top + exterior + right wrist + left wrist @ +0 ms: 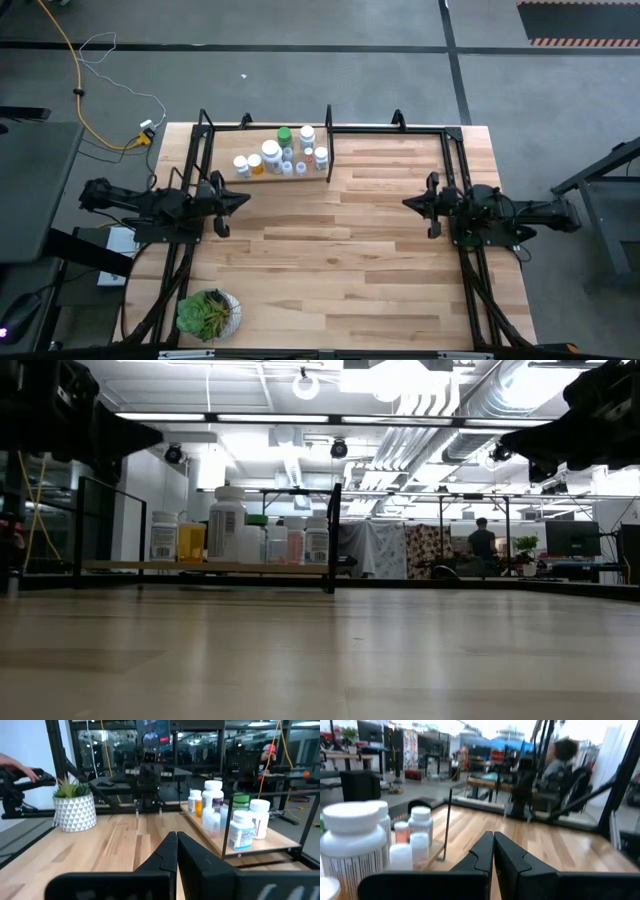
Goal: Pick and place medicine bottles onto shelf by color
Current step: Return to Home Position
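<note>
Now you are only parking the arms, so keep it gentle. Your left tool hangs just in front of the shelf, near its left end, with its fingers pressed together on nothing. Your right tool sits well off to the shelf's right, likewise closed and empty.

The medicine bottles all stand on the shelf, with the green bottle on the far side of the group from your tools.

My advice is to draw the left arm straight away from the shelf before you turn it, since it is the one near the bottles and the black rods. The right arm looks to have free room.

From above, the caps crowd together and I cannot tell which bottles touch. In the low view the large white bottle screens those behind it, so whether the colours are properly grouped is hard to judge.
</note>
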Controlling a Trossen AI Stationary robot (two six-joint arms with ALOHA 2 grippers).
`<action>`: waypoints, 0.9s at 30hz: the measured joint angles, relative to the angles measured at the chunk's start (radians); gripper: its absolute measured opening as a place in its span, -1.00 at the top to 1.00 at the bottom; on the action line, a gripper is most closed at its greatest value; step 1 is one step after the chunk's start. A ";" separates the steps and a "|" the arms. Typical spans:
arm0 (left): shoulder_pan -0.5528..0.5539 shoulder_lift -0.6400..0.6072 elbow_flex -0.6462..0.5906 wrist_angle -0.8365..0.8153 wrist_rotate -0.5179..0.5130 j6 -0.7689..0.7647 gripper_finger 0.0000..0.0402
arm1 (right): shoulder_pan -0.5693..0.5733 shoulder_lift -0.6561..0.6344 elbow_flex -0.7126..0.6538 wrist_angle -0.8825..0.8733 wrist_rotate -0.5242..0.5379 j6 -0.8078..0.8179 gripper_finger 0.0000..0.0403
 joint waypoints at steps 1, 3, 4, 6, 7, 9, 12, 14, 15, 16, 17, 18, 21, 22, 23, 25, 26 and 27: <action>0.000 -0.019 0.000 0.000 0.000 0.000 0.98 | 0.000 0.000 0.000 -0.008 0.000 0.000 1.00; 0.000 -0.028 0.001 0.010 0.000 0.000 0.98 | 0.000 0.000 -0.001 -0.013 0.000 0.000 1.00; 0.000 -0.029 0.000 0.002 -0.001 0.000 0.98 | 0.000 0.000 -0.001 -0.018 0.000 0.000 1.00; -0.005 -0.028 0.000 0.001 0.000 0.000 0.98 | 0.000 0.000 -0.001 -0.029 0.000 0.000 1.00; -0.010 -0.028 0.000 0.002 0.000 0.000 0.98 | 0.000 0.000 -0.001 -0.031 -0.001 0.000 1.00; -0.019 -0.028 0.000 0.003 0.000 0.000 0.98 | 0.000 0.000 -0.001 -0.031 -0.001 0.000 1.00; -0.029 -0.028 0.000 0.003 0.000 0.000 0.98 | 0.000 0.000 -0.002 -0.031 -0.001 0.000 1.00; -0.032 -0.028 0.000 0.003 0.000 0.000 0.98 | -0.001 0.000 -0.002 -0.031 -0.001 0.000 1.00; -0.032 -0.028 0.000 0.003 0.000 0.000 0.98 | -0.001 0.000 -0.002 -0.031 -0.001 0.000 1.00; -0.032 -0.028 0.000 0.003 0.000 0.000 0.98 | -0.001 0.000 -0.002 -0.031 -0.001 0.000 1.00; -0.032 -0.028 0.000 0.003 0.000 0.000 0.98 | -0.001 0.000 -0.002 -0.031 -0.001 0.000 1.00; -0.032 -0.028 0.000 0.003 0.000 0.000 0.98 | -0.001 0.000 -0.002 -0.030 -0.001 0.000 1.00; -0.028 -0.028 0.000 0.003 0.000 0.000 0.98 | -0.001 0.000 -0.002 -0.030 -0.001 0.000 1.00; -0.026 -0.028 0.000 0.003 0.000 0.000 0.98 | -0.001 0.000 -0.002 -0.030 -0.001 0.000 1.00; -0.023 -0.028 0.000 0.003 0.000 0.000 0.98 | -0.001 0.000 -0.002 -0.030 -0.001 0.000 1.00; -0.023 -0.028 0.000 0.003 0.000 0.000 0.98 | -0.001 0.000 -0.002 -0.030 -0.001 0.000 1.00; -0.023 -0.028 0.000 0.003 0.000 0.000 0.98 | -0.002 0.000 -0.002 -0.030 -0.002 0.000 1.00; -0.023 -0.028 0.000 0.003 0.000 0.000 0.98 | -0.003 0.000 -0.002 -0.030 -0.002 0.000 1.00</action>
